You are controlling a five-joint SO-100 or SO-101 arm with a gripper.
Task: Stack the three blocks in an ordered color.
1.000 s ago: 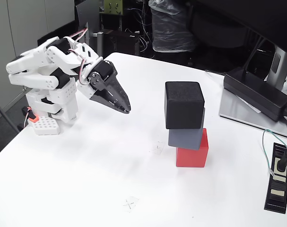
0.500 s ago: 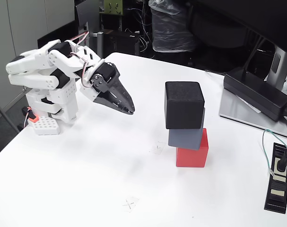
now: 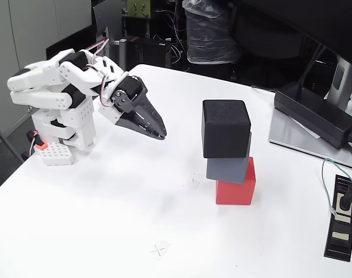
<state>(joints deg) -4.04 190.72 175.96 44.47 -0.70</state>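
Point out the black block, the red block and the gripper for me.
black block (image 3: 225, 134): fixed view, middle of its front face.
red block (image 3: 235, 190): fixed view, front face, bottom of the stack.
gripper (image 3: 159, 134): fixed view, at its fingertips.

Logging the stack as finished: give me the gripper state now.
Gripper: fingers shut, holding nothing, well left of the stacked black block in the fixed view.

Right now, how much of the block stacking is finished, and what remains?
All three are stacked: black block on grey block on red block, slightly offset. The gripper holds nothing; its fingers look shut, well left of the stack. Nothing visible remains to stack.
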